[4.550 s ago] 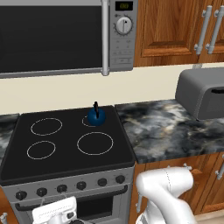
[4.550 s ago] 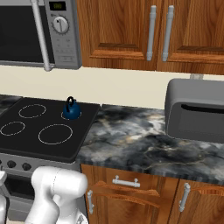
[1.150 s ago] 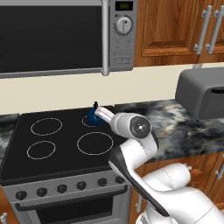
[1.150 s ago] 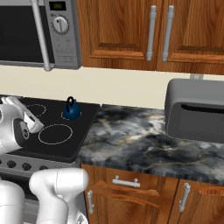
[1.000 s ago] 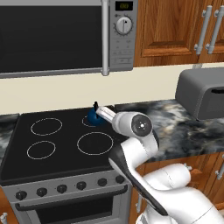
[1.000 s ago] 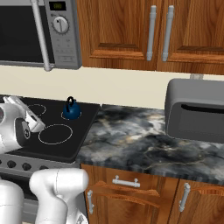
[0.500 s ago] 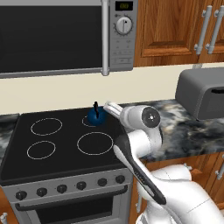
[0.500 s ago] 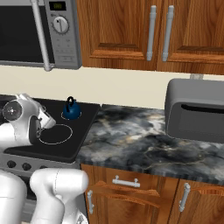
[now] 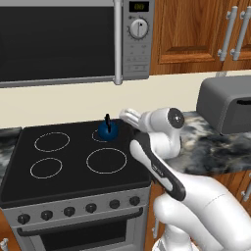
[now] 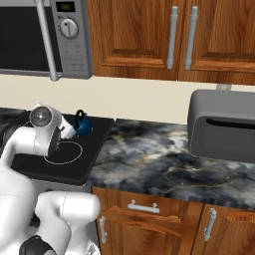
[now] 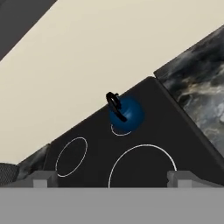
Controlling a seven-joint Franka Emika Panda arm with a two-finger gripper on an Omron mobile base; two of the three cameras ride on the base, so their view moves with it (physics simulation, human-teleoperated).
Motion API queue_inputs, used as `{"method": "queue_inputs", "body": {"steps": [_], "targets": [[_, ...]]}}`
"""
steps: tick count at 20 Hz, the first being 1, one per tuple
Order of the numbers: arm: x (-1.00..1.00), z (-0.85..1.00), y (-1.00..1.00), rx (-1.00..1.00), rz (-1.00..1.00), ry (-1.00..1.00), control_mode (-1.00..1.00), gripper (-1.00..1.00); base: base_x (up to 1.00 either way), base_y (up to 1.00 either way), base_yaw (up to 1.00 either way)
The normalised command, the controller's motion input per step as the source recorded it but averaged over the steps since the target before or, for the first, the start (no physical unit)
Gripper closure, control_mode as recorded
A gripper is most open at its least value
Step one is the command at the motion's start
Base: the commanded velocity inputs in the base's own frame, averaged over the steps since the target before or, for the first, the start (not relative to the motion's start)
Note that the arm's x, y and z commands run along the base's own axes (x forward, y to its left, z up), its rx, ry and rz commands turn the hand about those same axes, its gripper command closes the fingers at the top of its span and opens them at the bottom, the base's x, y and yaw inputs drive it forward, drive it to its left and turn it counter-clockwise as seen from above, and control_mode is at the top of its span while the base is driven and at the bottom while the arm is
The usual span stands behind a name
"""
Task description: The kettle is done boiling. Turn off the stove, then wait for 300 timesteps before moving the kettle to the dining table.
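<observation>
A steel microwave (image 9: 73,41) hangs above; grey toaster (image 10: 224,124) on the counter (image 10: 159,159).

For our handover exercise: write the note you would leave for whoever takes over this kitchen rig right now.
Gripper: jaws open, empty, aimed at the kettle from the right, not touching it.
Kettle: upright on the back right burner of the stove, handle on top.
Done: all burner rings look white, none glowing, so the stove appears off; knob positions too small to confirm.
Left: grasp the kettle, lift it, carry it to the dining table. Whether the waiting time is over cannot be told.
</observation>
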Motion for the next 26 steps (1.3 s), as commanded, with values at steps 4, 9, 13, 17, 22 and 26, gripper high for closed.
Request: {"method": "queue_inputs", "body": {"steps": [4, 9, 13, 17, 22, 26], "targets": [[0.24, 0.00, 0.00, -0.03, 0.06, 0.08, -1.00, -1.00, 0.00, 0.00, 0.00], [0.15, -0.04, 0.00, -0.11, 0.04, 0.04, -1.00, -1.00, 0.00, 0.00, 0.00], [0.16, -0.01, 0.00, -0.15, 0.05, 0.04, -1.00, -1.00, 0.00, 0.00, 0.00], [0.14, 0.00, 0.00, -0.12, 0.08, 0.04, -1.00, -1.00, 0.00, 0.00, 0.00], [0.14, 0.00, 0.00, -0.10, 0.08, 0.04, -1.00, -1.00, 0.00, 0.00, 0.00], [0.02, -0.12, 0.00, -0.07, 0.08, 0.00, -1.00, -1.00, 0.00, 0.00, 0.00]]}}
